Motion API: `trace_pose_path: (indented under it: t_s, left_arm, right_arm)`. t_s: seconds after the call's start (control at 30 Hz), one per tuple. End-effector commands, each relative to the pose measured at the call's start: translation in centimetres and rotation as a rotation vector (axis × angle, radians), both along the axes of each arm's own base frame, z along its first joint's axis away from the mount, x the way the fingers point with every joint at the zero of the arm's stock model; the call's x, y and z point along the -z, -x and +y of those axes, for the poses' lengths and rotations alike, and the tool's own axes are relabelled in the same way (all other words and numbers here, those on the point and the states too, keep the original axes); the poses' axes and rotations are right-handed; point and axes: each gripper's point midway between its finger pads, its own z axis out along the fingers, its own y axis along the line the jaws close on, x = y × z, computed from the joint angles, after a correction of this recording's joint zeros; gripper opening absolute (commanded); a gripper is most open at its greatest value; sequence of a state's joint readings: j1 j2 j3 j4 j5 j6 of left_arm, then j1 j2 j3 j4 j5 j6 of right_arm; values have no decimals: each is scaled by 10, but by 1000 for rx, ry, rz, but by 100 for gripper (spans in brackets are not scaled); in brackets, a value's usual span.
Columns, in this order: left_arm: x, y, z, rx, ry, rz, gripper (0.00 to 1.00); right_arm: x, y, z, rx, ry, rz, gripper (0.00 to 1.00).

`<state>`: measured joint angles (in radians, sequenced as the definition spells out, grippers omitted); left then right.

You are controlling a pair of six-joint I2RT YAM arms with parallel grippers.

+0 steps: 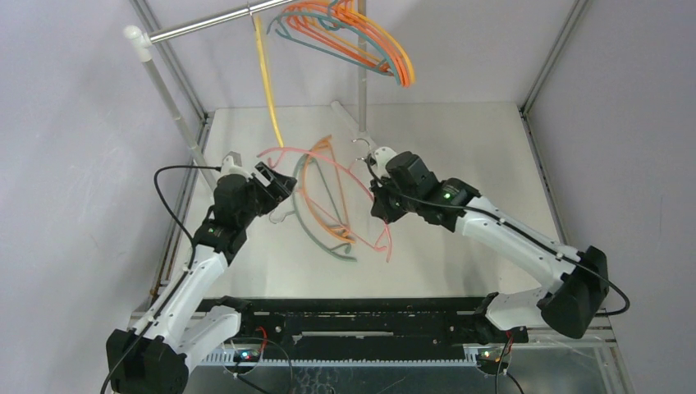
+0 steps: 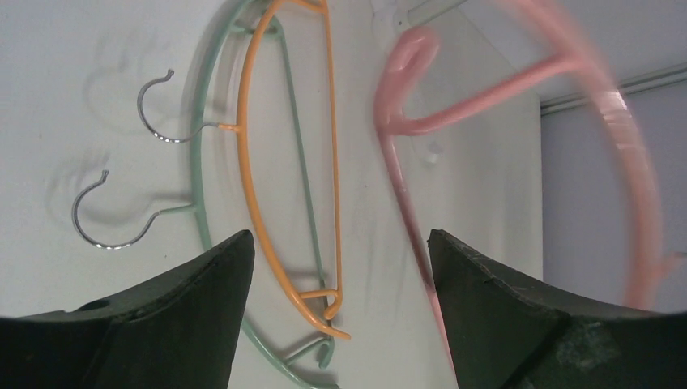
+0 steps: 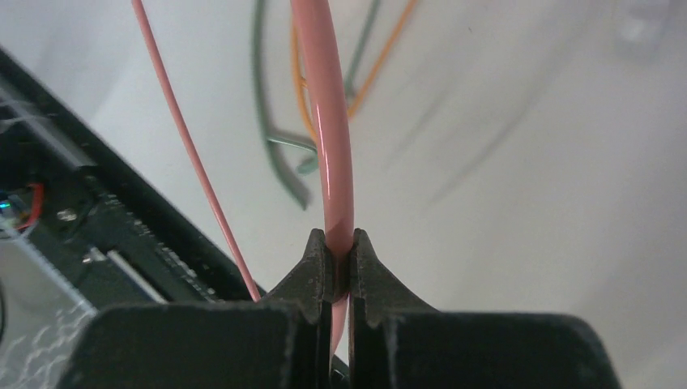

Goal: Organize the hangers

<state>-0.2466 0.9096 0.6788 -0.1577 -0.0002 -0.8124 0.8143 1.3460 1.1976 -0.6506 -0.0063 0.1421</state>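
Note:
My right gripper (image 1: 379, 201) is shut on a pink hanger (image 1: 328, 161) and holds it tilted above the table. In the right wrist view the jaws (image 3: 339, 243) pinch its thick pink bar (image 3: 328, 121). An orange hanger (image 1: 304, 185) and a teal hanger (image 1: 316, 234) lie overlapping on the table under it. My left gripper (image 1: 275, 182) is open and empty just left of them. In the left wrist view (image 2: 340, 239) the orange hanger (image 2: 247, 170) and teal hanger (image 2: 197, 178) lie below, and the pink hanger (image 2: 405, 170) is on the right.
A silver rail (image 1: 205, 26) on white posts crosses the back. Several orange and teal hangers (image 1: 361, 41) hang on it, and a yellow one (image 1: 267, 82) hangs further left. A thin metal post (image 1: 361, 90) stands behind the right gripper. A black rack (image 1: 353, 316) runs along the near edge.

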Motion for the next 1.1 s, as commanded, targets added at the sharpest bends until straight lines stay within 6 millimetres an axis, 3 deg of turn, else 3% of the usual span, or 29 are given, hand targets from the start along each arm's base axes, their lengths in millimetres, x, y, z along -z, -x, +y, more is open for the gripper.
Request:
trace_pose_path:
  t_s: [0.0, 0.17, 0.33, 0.47, 0.73, 0.9, 1.0, 1.07]
  left_arm:
    - [-1, -1, 1, -24, 8, -28, 83]
    - [-5, -2, 3, -27, -5, -34, 83]
    - [-4, -4, 4, -29, -14, -33, 83]
    - [1, -3, 4, -31, -19, -20, 83]
    - [10, -4, 4, -25, -37, -3, 83]
    - [-4, -7, -6, 17, 1, -39, 86]
    - [-38, -2, -23, 116, 61, -148, 99]
    - [-59, 4, -28, 151, 85, -209, 100]
  right_arm:
    - [-81, 20, 25, -175, -215, -101, 0]
    - [-111, 48, 39, -333, -319, -69, 0]
    - [-118, 70, 46, -424, -390, -7, 0]
    - [-118, 75, 42, -432, -416, 16, 0]
    - [-148, 91, 28, -500, -544, 89, 0]
    - [-118, 57, 15, -301, -428, 41, 0]
    - [-102, 32, 7, -201, -359, -15, 0]
    - [-94, 17, 4, -158, -322, -49, 0]
